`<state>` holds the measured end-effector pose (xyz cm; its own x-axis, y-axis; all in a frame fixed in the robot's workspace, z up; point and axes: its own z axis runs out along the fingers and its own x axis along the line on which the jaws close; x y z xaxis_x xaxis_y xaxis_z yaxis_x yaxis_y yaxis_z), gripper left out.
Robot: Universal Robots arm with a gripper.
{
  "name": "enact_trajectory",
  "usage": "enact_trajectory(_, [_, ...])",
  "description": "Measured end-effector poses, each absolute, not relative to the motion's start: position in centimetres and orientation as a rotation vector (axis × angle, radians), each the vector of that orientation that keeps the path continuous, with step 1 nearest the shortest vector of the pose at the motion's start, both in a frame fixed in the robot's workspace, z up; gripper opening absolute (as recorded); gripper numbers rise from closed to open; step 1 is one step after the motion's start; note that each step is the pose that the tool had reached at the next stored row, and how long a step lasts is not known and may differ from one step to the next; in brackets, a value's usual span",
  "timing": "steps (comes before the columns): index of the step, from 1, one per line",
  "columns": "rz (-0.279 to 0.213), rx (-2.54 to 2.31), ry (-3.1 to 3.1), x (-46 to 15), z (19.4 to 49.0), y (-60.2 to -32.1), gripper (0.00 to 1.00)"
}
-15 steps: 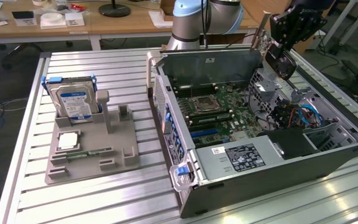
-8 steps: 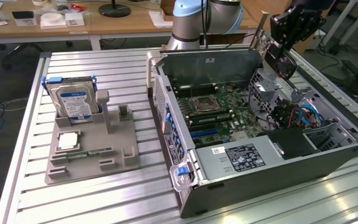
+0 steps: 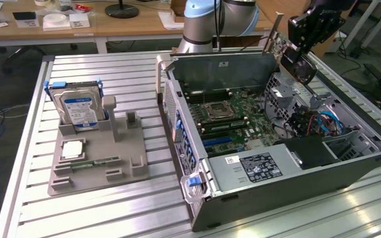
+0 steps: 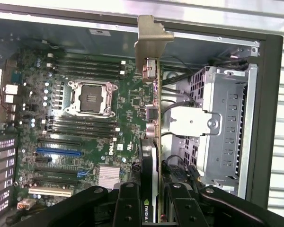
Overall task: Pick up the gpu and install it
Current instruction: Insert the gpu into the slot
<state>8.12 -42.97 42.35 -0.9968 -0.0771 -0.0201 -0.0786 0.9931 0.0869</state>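
Gripper: the gripper (image 4: 154, 208) is closed on the gpu (image 4: 154, 113); a black finger (image 4: 128, 203) is seen on each side of its thin body.
Gpu, place: it is held in the air above the open computer case (image 3: 223, 74) and is not yet seated. In the exterior view it is seen at the case's far upper corner, toward the exterior view's right.
Gpu, lie: from the wrist it is seen edge-on, running straight out from the fingers, with the metal bracket (image 4: 151, 42) at the end away from them.
Beneath the gpu: the strip of motherboard (image 3: 243, 111) between the processor socket (image 4: 90, 98) and the drive cage (image 4: 222, 123) is crossed by it.
Slots: the expansion slots, among them the blue slot (image 4: 59, 152), are judged to be the seat. They lie on the board to one side of the gpu, toward the exterior view's left and nearer that camera.
Deciding relation: as seen from the wrist, the gpu's line is set roughly across the long axis of the slots, not along it. Gpu and slot are therefore judged not yet lined up, and well apart.
Unclear: which edge carries the contacts cannot be told.
Left aside: the hard drive (image 3: 78, 106) stands in the grey stand (image 3: 97, 173) on the table at the exterior view's left, well apart from the gripper.
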Motion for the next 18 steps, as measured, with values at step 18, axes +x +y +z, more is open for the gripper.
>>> enact_trajectory(18, [0.134, -0.41, 3.103, 7.91, 42.35, -42.97, 0.26])
